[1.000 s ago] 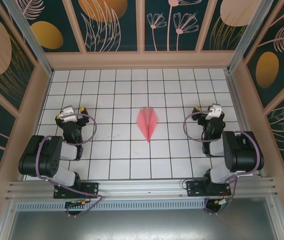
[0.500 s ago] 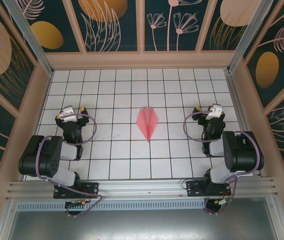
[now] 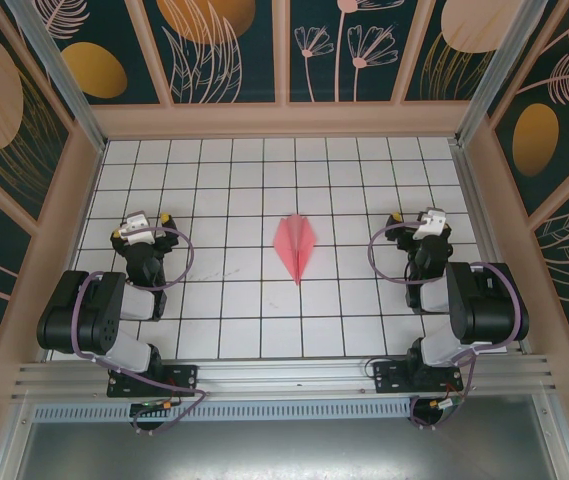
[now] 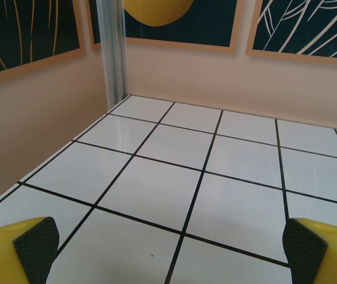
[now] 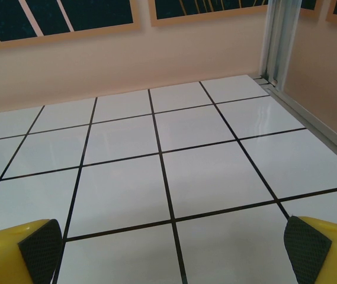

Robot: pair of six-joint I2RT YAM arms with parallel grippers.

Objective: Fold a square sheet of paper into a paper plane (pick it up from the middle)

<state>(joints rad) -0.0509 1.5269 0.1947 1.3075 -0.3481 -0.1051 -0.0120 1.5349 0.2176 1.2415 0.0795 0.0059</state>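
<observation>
No change vs a sec ago. Salmon-pink pointed paper plane (image 3: 296,246) centre frame, flat on white gridded surface (image 3: 224,300), nose toward bottom. Spread wide, empty: left hand (image 3: 142,223) mid-left, right hand (image 3: 419,222) mid-right, well apart from plane. Prob. task done.

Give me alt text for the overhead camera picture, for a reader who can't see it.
A folded pink paper plane lies in the middle of a white tiled table, nose toward the near edge. The left arm and right arm sit on either side, clear of it, jaws open and empty.
</observation>
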